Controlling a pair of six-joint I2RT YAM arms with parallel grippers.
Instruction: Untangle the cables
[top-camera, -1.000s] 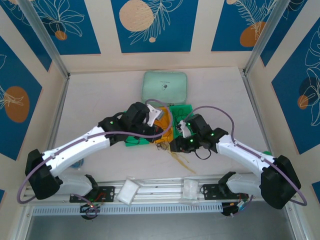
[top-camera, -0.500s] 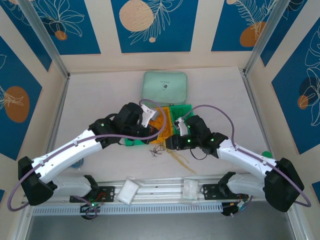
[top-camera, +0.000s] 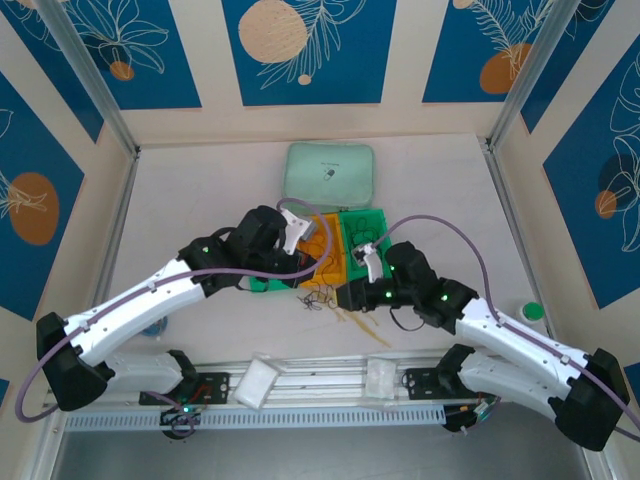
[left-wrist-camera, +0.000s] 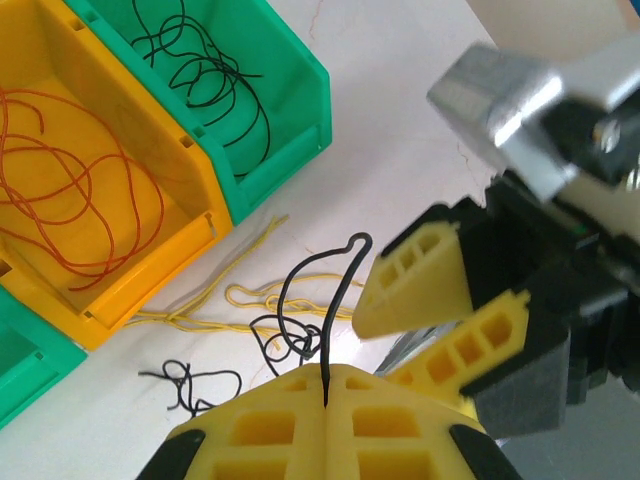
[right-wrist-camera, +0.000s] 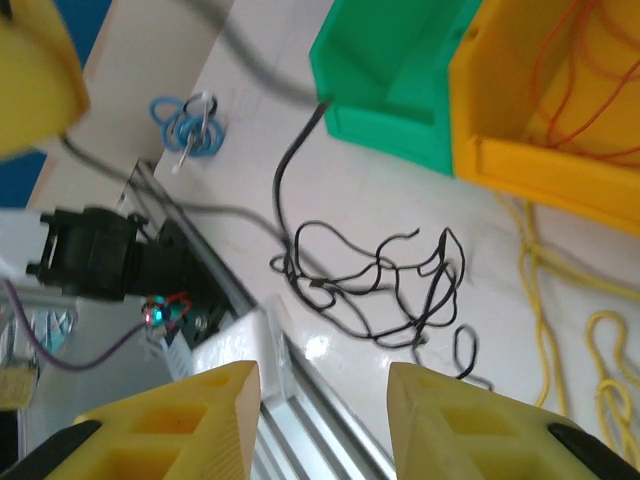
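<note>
**Q:** What is borne by the table (top-camera: 200, 180)?

**A:** Two arms are shown bent toward its centre, the left arm (top-camera: 150, 300) and the right arm (top-camera: 510, 335). Ahead of them a yellow bin (left-wrist-camera: 150, 285) and a green bin (left-wrist-camera: 285, 150) are set side by side, touching.

**Q:** How are the pincers held?

**A:** The left gripper (left-wrist-camera: 325, 372) is pressed together on a black cable (left-wrist-camera: 337, 300), which is seen rising from the fingertips to a hooked end. The right gripper (right-wrist-camera: 320, 385) is spread, its fingers held apart above a black tangle (right-wrist-camera: 330, 285).

**Q:** Where are the cables placed?

**A:** Orange cables (left-wrist-camera: 70, 190) are coiled in the yellow bin, and black loops (left-wrist-camera: 210, 80) are laid in the green one. The black tangle and a yellow cable (left-wrist-camera: 245, 293) are seen lying on the table, just beside the bins.
</note>
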